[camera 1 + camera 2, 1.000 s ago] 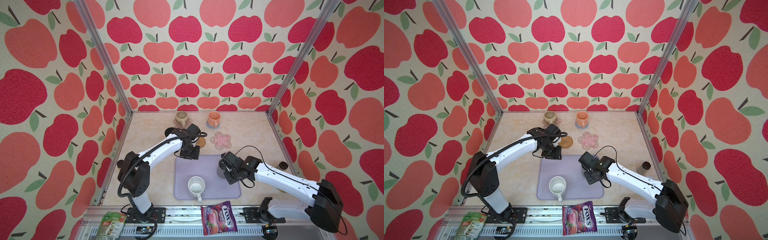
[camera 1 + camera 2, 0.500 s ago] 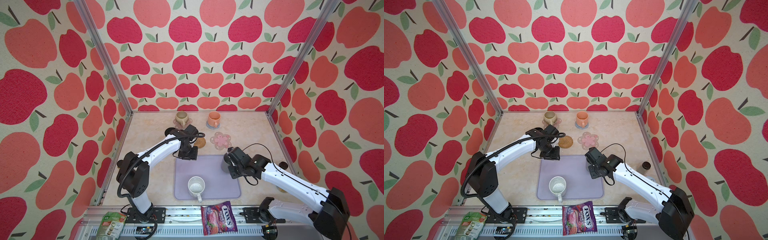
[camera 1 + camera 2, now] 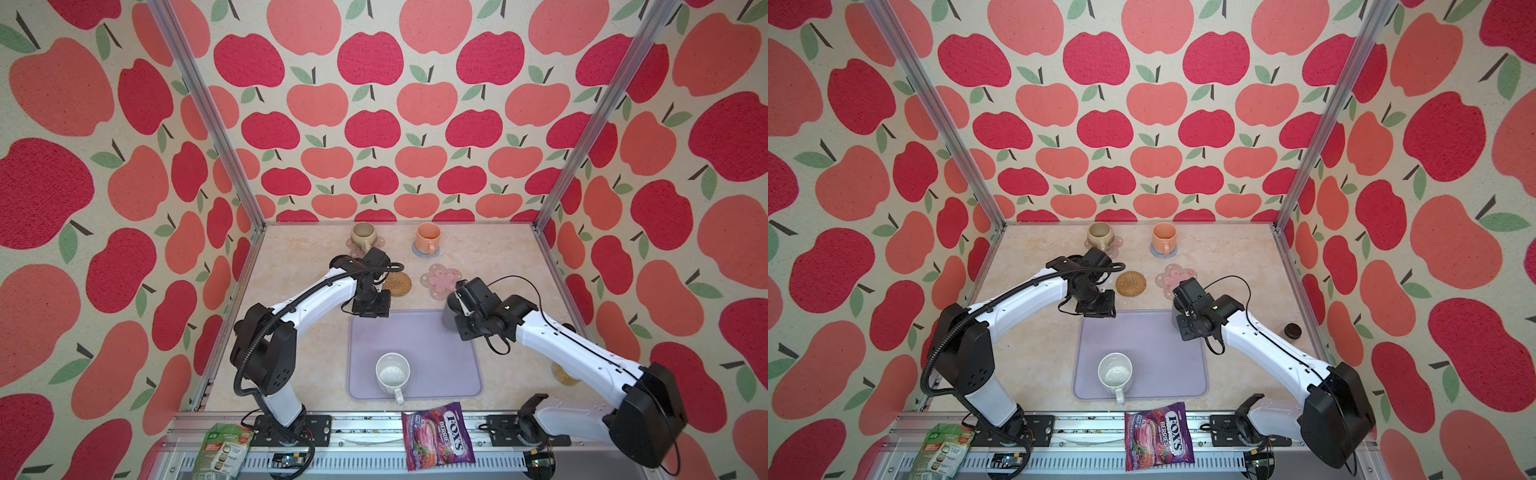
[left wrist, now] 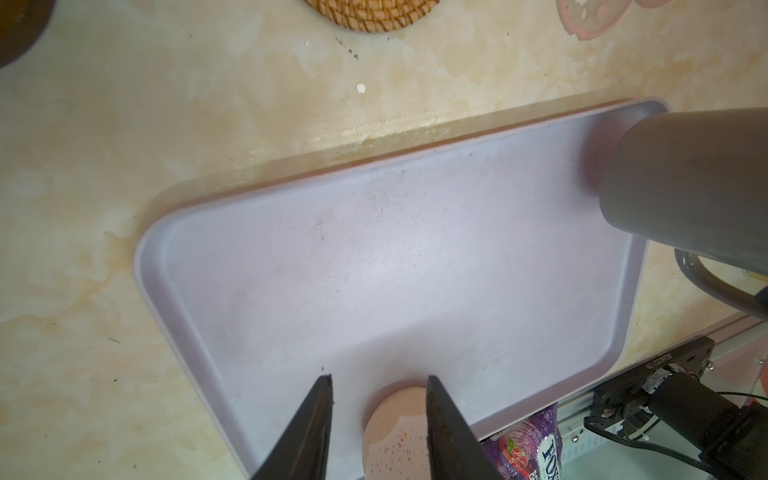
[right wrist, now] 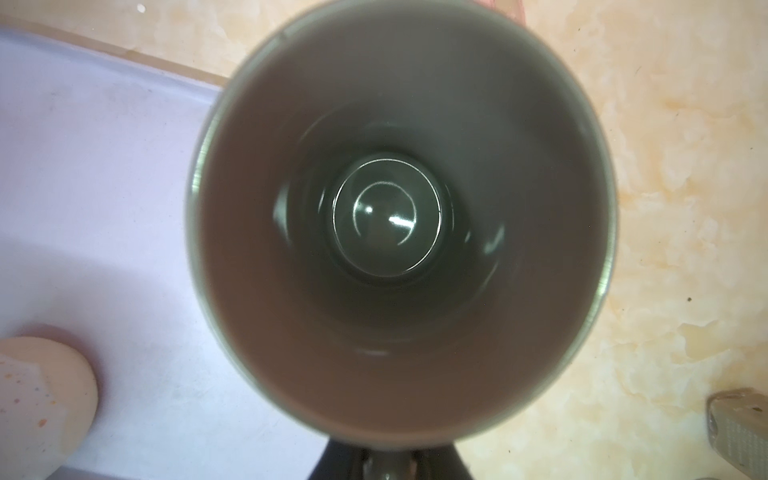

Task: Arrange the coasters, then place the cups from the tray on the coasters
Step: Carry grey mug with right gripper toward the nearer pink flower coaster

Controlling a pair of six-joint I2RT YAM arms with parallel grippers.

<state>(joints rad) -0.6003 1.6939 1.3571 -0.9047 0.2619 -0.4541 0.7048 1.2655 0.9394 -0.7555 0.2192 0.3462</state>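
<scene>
The right end effector (image 5: 390,457), mostly hidden behind the grey mug (image 5: 399,216), is clamped tight on its near edge; rim or handle is unclear. The mug is over the far right corner of the tray (image 4: 374,249). The left end effector (image 4: 378,378) stands narrowly parted and empty above the tray's far left edge. The speckled white mug (image 4: 395,432) is cut off beyond it.

A beige, marble-patterned tabletop (image 3: 299,266) forms the floor of a three-sided booth. A back wall (image 3: 374,124) rises behind it and side walls (image 3: 83,208) flank it, all cream and printed with red and coral apples with green leaves. Silver metal posts (image 3: 208,116) stand at the tabletop's rear corners. A slotted metal rail (image 3: 365,463) runs along its front edge. The light is soft and even.
</scene>
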